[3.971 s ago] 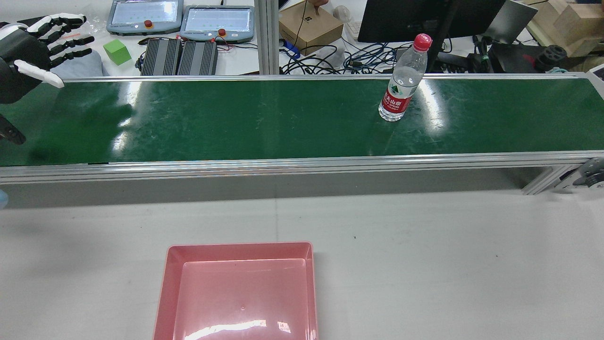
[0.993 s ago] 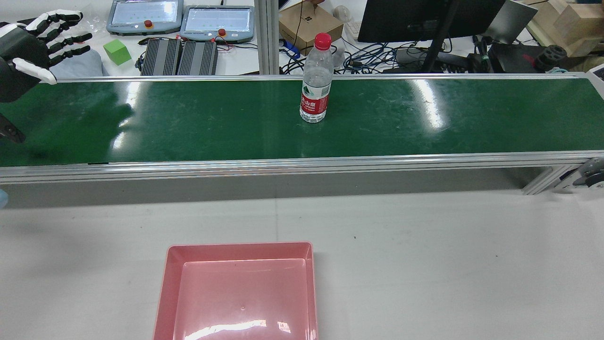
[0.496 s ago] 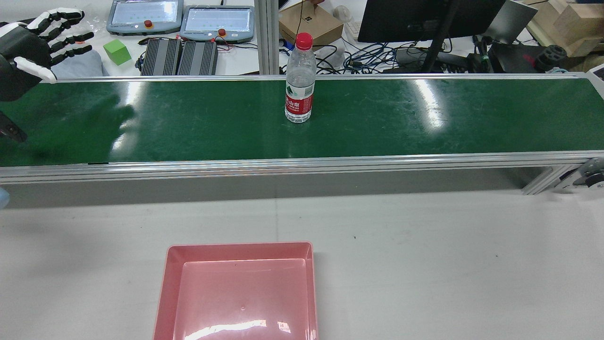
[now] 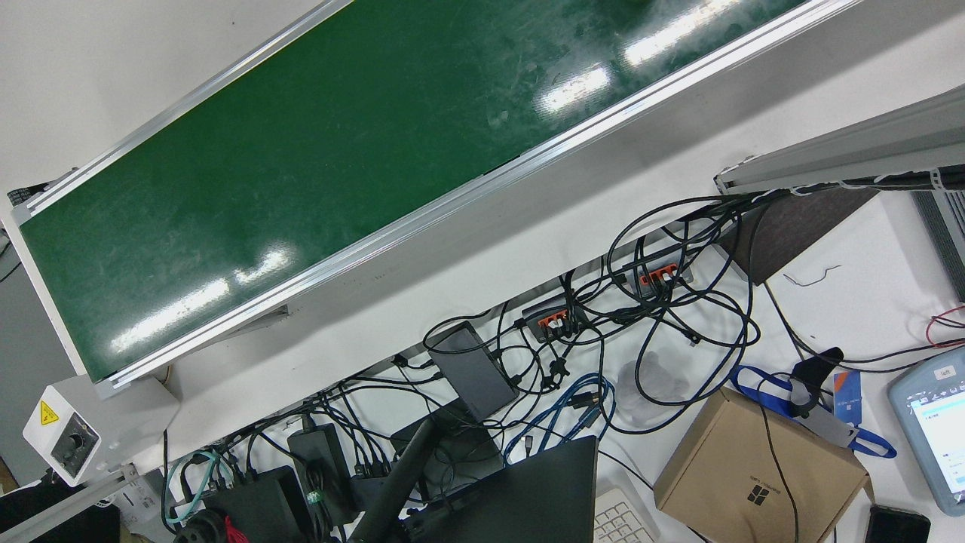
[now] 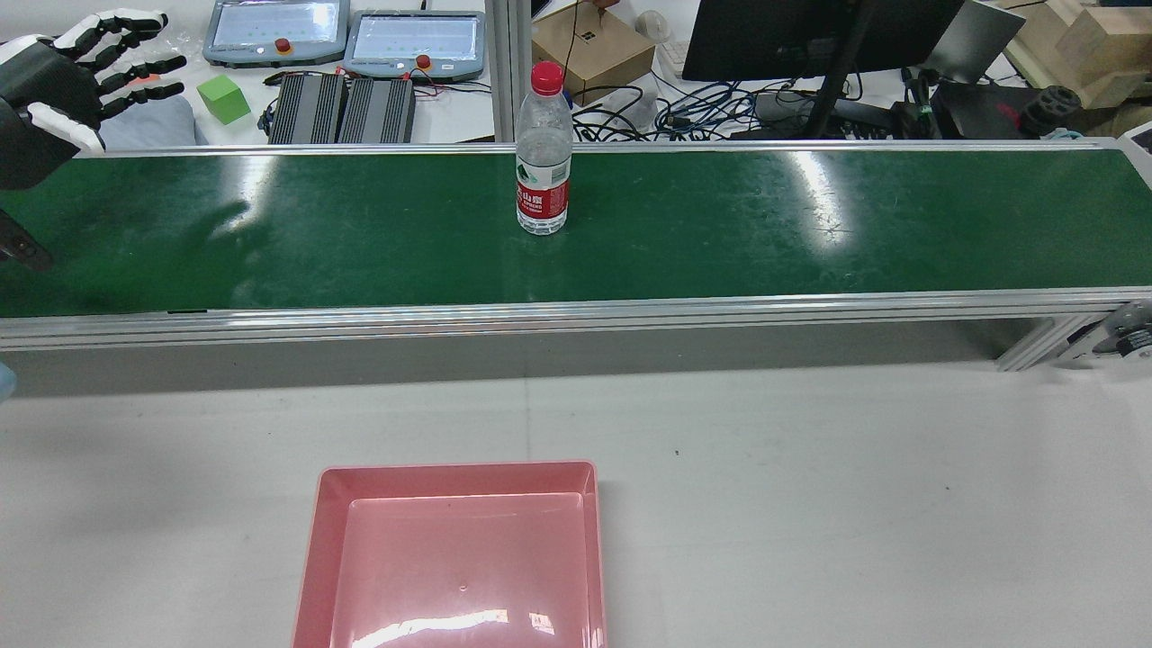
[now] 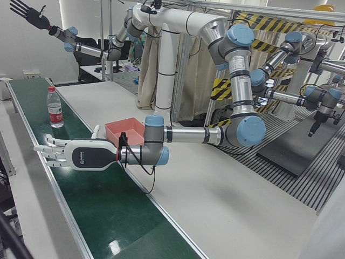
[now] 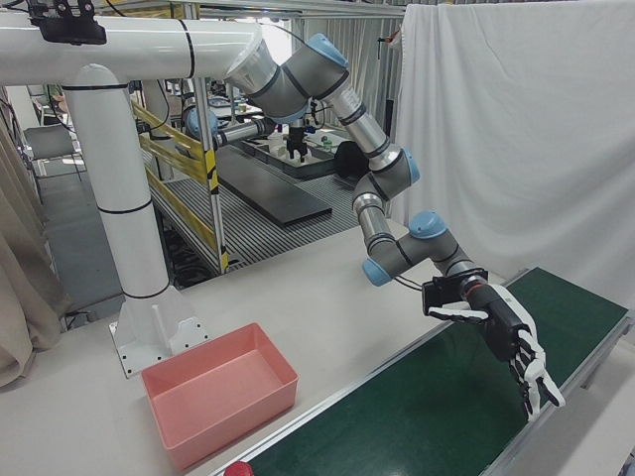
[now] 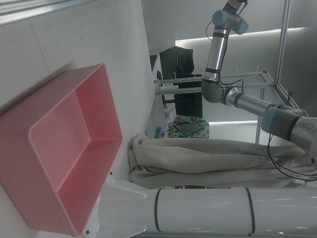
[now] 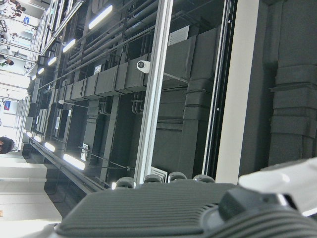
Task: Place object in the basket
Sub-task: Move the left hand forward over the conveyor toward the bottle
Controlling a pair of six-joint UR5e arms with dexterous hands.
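A clear water bottle (image 5: 543,153) with a red cap and red label stands upright on the green conveyor belt (image 5: 810,225), about mid-length. It also shows in the left-front view (image 6: 55,108), and only its cap shows in the right-front view (image 7: 238,468). My left hand (image 5: 54,81) is open with fingers spread, hovering over the belt's left end, well apart from the bottle; it also shows in the side views (image 6: 75,154) (image 7: 511,347). My right hand (image 6: 26,11) is open and raised high, far from the belt. The pink basket (image 5: 459,558) sits empty on the white table (image 8: 59,148).
Behind the belt lie teach pendants (image 5: 414,40), a green cube (image 5: 222,97), a cardboard box (image 5: 589,45), a monitor and tangled cables (image 4: 641,317). The belt has aluminium rails (image 5: 576,315) along both sides. White table (image 5: 855,504) lies between belt and basket.
The bottle has ridden the belt leftward, from the right part to near the middle, closer to my left hand. My left hand has shifted only slightly upward and stays open.
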